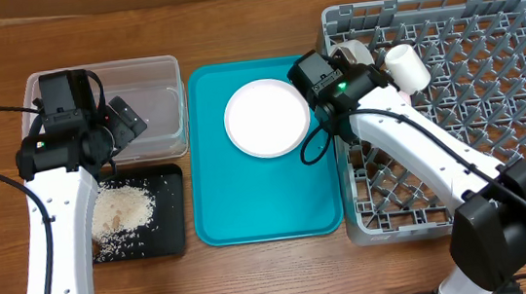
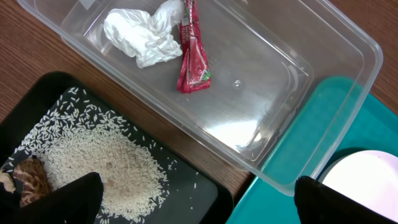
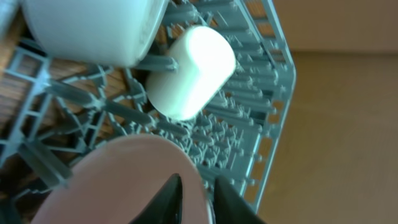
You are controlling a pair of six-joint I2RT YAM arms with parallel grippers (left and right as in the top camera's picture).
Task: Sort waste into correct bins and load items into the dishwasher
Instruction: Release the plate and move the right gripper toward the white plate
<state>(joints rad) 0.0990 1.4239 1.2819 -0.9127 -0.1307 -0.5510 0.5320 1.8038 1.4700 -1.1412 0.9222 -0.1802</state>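
Note:
My right gripper (image 3: 198,186) stands narrowly open astride the rim of the pale pink plate (image 3: 124,180), which stands on edge among the pegs of the grey dishwasher rack (image 3: 261,81). A white cup (image 3: 189,68) lies on its side just beyond, beside another white piece of crockery (image 3: 93,28). A white plate (image 1: 267,117) rests on the teal tray (image 1: 250,207). My left gripper (image 2: 198,180) hangs wide open and empty over the near edges of the two bins. The clear tub (image 2: 298,81) holds the tissue (image 2: 144,34) and red wrapper (image 2: 193,59). Rice grains (image 2: 106,165) lie in the black tray (image 2: 193,193).
A brown crumbly lump (image 2: 31,180) sits at the black tray's left end. The right arm (image 1: 409,141) stretches across the rack's left side in the overhead view. Bare wooden table (image 1: 258,285) lies in front of the trays.

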